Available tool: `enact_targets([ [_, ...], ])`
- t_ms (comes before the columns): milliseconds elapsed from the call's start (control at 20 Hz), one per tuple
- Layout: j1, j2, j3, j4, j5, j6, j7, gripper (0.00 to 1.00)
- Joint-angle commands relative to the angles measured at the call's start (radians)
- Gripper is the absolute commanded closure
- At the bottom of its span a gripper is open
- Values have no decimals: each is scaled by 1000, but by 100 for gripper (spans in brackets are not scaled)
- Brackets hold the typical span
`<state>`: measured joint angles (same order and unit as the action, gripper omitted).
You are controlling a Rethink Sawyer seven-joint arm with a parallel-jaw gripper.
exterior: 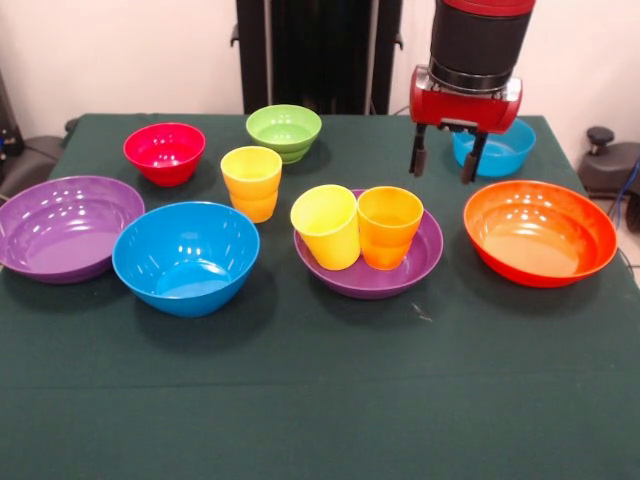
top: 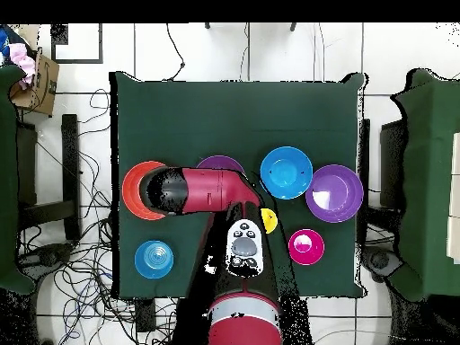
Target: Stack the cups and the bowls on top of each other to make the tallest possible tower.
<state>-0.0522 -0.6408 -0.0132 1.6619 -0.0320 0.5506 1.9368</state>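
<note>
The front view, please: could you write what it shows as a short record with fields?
gripper: gripper open, holding nothing, hanging above the table in front of the small blue bowl
loose cup: yellow cup
in purple bowl: yellow cup and orange cup, side by side
loose large bowls: second purple bowl, blue bowl, orange bowl
loose small bowls: red bowl, green bowl

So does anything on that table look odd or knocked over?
Nothing is spilled or damaged. Only oddity: a yellow cup and an orange cup stand inside the purple bowl, the yellow one leaning slightly.
</note>
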Motion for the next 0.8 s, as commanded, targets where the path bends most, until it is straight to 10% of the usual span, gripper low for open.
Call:
enact_targets([
  [50,-15,37,75,38,-36,122,-5,0],
  [800,-155,69,105,-96,-117,217,-184,0],
])
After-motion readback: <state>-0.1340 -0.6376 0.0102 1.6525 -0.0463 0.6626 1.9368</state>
